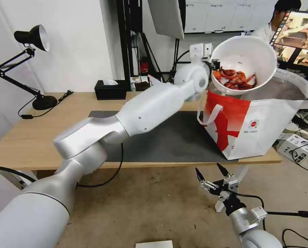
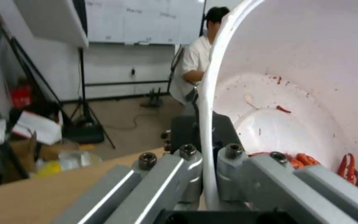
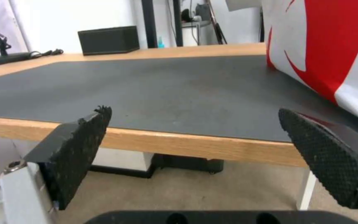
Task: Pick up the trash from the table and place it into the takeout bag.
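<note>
Left end effector (image 2: 207, 174) clamps the tilted white bowl's (image 1: 245, 55) rim above the takeout bag (image 1: 264, 127).

This looks like a robotics lab or test room set up inside an office. A light-wood desk (image 1: 29, 137) with a black desk lamp (image 1: 33, 38) and a black tissue box (image 1: 109, 90) stands before a white wall, while behind it are tripod stands (image 2: 85, 102), a whiteboard (image 1: 226, 15) and a monitor (image 1: 298, 38). Cables (image 1: 298, 151) trail across the bare floor, and boxes and papers (image 2: 38, 127) lie piled by the wall.
</note>
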{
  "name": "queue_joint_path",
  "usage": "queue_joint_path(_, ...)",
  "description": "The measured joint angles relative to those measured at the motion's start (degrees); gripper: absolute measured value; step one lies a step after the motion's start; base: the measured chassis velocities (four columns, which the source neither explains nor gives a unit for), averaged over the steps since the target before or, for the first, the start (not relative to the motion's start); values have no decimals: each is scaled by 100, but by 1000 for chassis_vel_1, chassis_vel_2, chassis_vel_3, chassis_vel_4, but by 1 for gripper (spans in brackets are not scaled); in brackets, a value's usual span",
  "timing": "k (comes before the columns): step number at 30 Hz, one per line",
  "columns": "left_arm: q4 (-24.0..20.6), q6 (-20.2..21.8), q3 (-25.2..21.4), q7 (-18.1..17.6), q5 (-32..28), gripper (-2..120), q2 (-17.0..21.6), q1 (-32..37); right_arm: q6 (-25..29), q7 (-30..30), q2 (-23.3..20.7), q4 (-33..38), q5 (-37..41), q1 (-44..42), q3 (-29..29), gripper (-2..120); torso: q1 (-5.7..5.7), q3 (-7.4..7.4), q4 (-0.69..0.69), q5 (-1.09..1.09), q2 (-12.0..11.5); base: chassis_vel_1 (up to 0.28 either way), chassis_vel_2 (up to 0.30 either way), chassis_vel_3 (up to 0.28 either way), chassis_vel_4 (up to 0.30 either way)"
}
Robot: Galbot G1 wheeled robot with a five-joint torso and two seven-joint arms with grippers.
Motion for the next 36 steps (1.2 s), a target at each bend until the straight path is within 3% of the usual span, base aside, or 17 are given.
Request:
queue_joint_path(10,-394,-86,591,553,710,0,382,-72,0,0,0,0,0,0,0,100,0,0,0,-1,0,0,0,0,0)
queue_joint_path(15,-384,-69,694,760,828,0,391,-139,0,0,0,0,0,0,0,100,0,0,0,-1,0,0,0,0,0)
queue_joint_path(20,-351,-107,790,1190,875,1,440,-189,0,0,0,0,0,0,0,100,0,0,-1,-1,0,0,0,0,0)
queue_joint_path(27,-379,-208,935,1843,821,28,616,-221,0,0,0,0,0,0,0,100,0,0,-1,-1,0,0,0,0,0)
queue_joint_path(31,-391,-191,962,2014,733,35,654,-239,0,0,0,0,0,0,0,100,0,0,0,-1,0,0,0,0,0)
queue_joint_path(35,-426,-62,1010,2234,549,56,676,-259,0,0,0,0,0,0,0,100,0,0,0,-1,0,0,0,0,0)
queue_joint_path(36,-426,-62,1010,2234,549,56,676,-259,0,0,0,0,0,0,0,100,0,0,0,-1,0,0,0,0,0)
